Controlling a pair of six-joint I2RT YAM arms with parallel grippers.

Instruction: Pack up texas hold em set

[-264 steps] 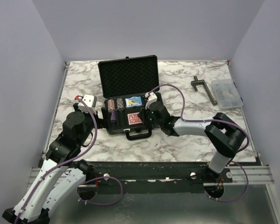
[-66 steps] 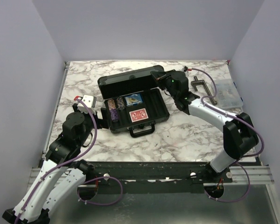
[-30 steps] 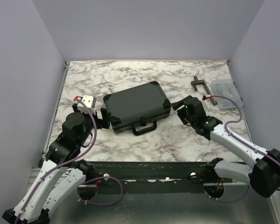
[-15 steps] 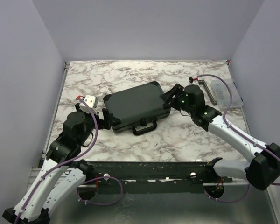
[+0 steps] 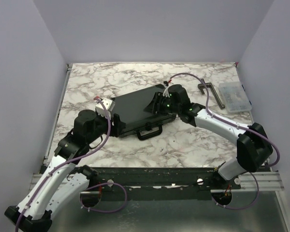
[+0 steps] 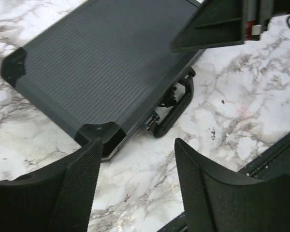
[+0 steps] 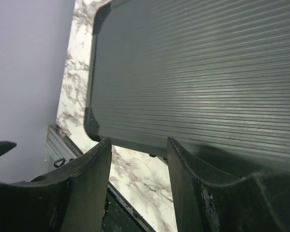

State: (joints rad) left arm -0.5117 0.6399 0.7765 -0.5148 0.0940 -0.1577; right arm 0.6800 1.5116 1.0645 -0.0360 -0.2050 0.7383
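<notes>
The right end effector has swung over the closed black ribbed hard case, fingers spread. The left end effector, also spread, hangs at its near corner.

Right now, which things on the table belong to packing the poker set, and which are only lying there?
Belongs to the job:
- black case, lid shut
- its handle, on the near side

Just lying about:
- dark T-shaped tool
- clear plastic box, beside the tool
</notes>
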